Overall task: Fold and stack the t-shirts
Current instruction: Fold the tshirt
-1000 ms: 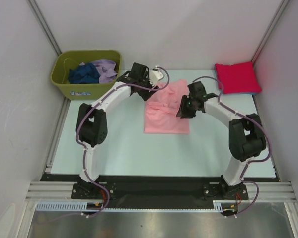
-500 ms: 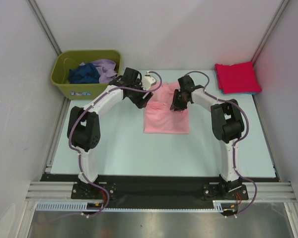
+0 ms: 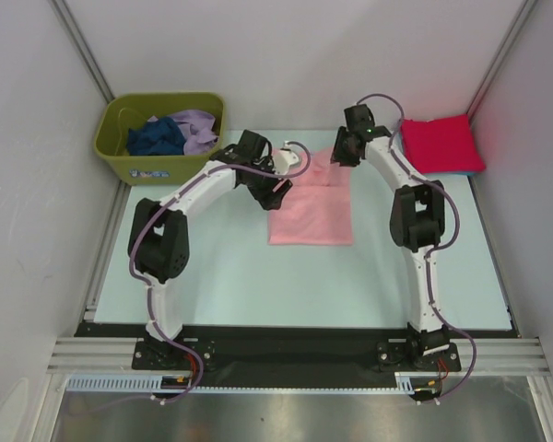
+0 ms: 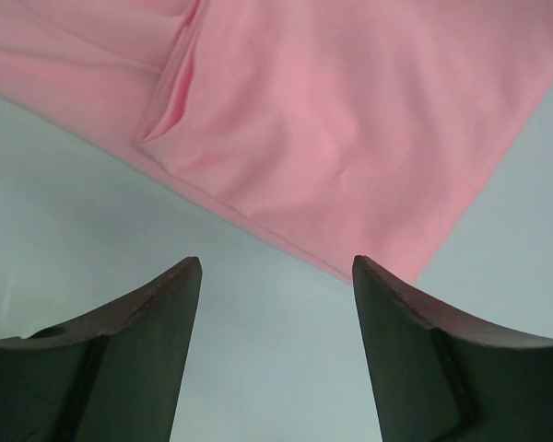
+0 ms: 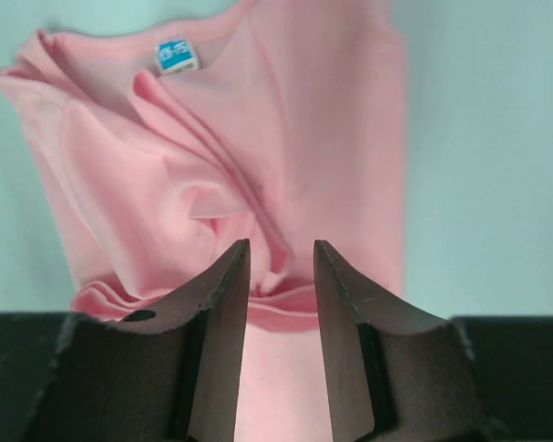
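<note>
Pink t-shirt (image 4: 350, 110) near wide-open left tool (image 4: 276, 267)

The one marking I find on the pink t-shirt (image 5: 286, 138) is a small blue tag (image 5: 175, 57) sewn inside its collar. It carries pale print, but the characters are too small and blurred for me to read. From above, the olive-green bin (image 3: 192, 166) shows a pale printed strip (image 3: 152, 172) low on its front wall, and that too is illegible.
</note>
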{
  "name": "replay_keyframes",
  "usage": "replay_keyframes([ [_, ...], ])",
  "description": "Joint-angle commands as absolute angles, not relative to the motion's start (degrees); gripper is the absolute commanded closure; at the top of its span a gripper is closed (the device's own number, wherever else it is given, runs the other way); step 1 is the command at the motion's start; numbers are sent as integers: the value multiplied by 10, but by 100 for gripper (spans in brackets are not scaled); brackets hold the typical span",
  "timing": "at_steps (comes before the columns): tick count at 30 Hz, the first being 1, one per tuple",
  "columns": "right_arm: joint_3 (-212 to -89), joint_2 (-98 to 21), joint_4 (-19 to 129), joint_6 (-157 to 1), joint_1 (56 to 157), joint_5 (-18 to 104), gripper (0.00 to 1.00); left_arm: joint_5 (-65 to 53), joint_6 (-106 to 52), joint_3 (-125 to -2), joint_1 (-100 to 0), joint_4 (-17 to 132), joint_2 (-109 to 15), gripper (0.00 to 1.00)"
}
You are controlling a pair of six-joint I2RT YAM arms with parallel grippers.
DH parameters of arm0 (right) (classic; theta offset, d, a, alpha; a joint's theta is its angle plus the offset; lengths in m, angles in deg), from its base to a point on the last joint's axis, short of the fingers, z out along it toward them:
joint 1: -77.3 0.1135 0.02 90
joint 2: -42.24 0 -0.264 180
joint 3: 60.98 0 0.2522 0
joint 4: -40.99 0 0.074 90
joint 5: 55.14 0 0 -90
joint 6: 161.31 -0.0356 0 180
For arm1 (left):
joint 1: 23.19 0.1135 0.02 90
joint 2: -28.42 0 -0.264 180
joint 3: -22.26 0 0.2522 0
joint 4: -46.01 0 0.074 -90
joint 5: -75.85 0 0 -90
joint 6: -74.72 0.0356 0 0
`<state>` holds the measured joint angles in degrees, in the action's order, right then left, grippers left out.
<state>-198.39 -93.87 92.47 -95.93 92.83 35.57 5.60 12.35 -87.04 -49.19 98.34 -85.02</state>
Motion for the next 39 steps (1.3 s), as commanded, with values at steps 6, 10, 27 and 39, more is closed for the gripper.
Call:
replay_keyframes([
  [6, -1756, -722, 911, -922, 921, 397, 55, 113, 269, -846, -542, 1069, -847, 33],
  [10, -1555, -620, 870, -966, 926, 413, 52, 111, 332, -815, -559, 1060, -843, 32],
  [27, -1352, -600, 769, -1037, 938, 451, 81, -8, 357, -690, -589, 955, -852, 82],
  [39, -1277, -440, 903, -1056, 993, 455, 100, 67, 296, -664, -585, 1098, -742, 100],
])
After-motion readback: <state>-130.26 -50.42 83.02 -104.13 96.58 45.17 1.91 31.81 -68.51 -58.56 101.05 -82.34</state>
